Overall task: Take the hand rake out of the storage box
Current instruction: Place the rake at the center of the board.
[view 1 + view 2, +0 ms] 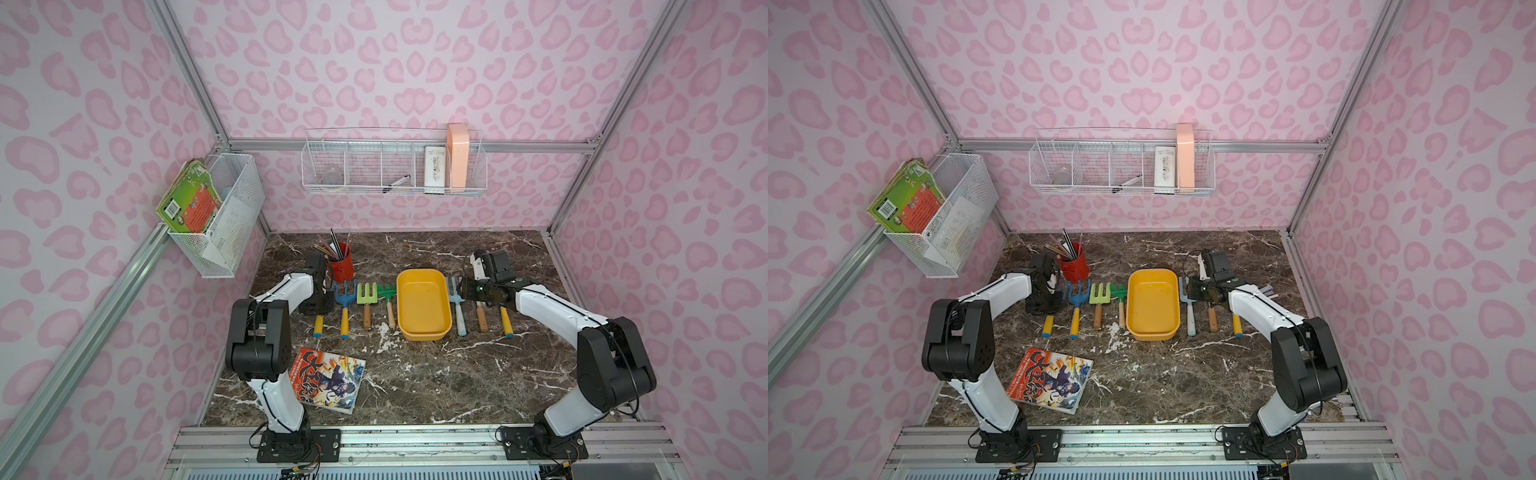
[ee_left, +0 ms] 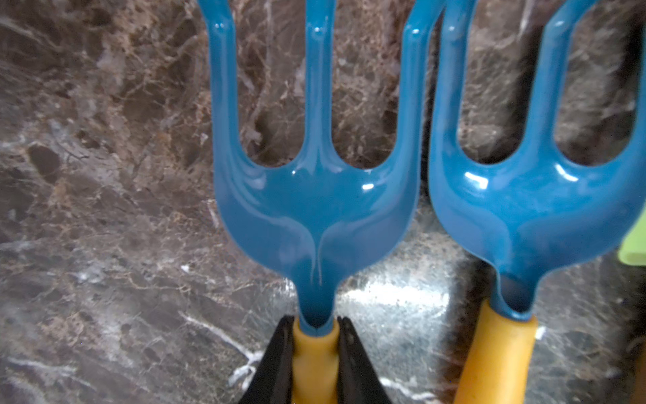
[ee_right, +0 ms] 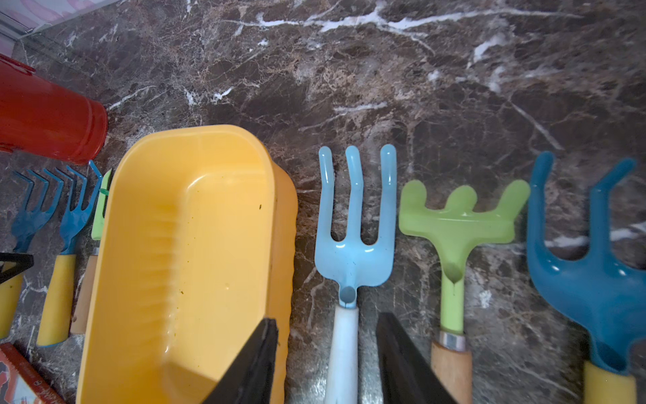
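The left gripper point(image 2: 315, 332) pinched the yellow handle of the dark-blue hand rake point(image 2: 316, 210), its head just ahead of the fingertips, low on the marble table point(image 2: 105, 210) (set-down seemingly all but done; next, release and lift clear). Tines pointed away from the fingers, long axis parallel to the empty storage box point(image 1: 424, 333). The right gripper point(image 3: 327, 320) stood spread astride the white handle of a pale-blue rake point(image 3: 353, 252).

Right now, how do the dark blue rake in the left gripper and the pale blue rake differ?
Handle: yellow on the dark blue rake, white on the pale blue rake. Grip: the left gripper is shut on the dark blue rake; the right gripper stands open, jaws flanking the pale blue rake. Both are three-pronged, outside the storage box.
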